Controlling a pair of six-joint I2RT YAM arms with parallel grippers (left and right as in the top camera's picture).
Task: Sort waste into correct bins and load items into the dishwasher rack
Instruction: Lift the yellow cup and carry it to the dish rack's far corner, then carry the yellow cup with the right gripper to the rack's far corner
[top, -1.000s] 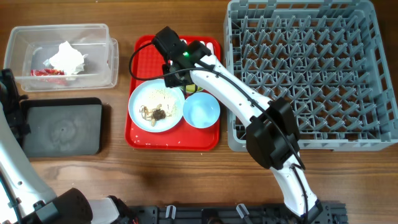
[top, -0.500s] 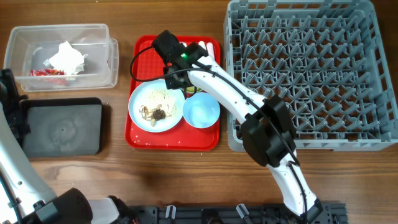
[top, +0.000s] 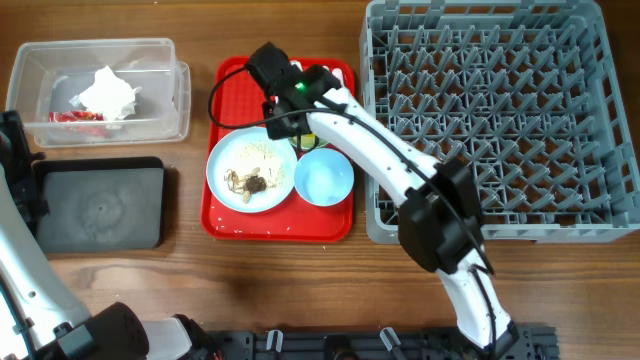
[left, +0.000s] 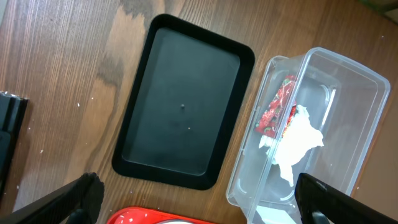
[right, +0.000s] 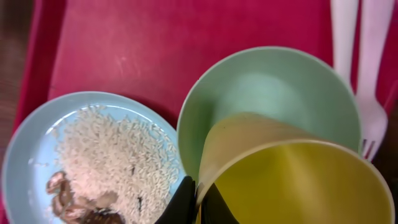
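Right jaws are pinching shut on the near rim of the yellow cup, so I am reading my right gripper as holding the cup by its wall. The cup is sitting inside the green bowl, which is spreading out just ahead of the jaws on the red tray. To the left of the jaws the plate is touching the bowl and carrying the rice and the brown scraps. Off to the far right of the jaws the fork and the spoon are lying side by side past the bowl. From overhead, the blue bowl is sitting beside the plate under my right arm, and the rack is standing just beyond the tray's edge.

Left jaws are standing wide apart, gripping nothing; my left gripper is hanging above the table. Ahead of these jaws the black tray is lying bare, and beside it to the right the tub is holding the napkin and the wrapper, the two touching.
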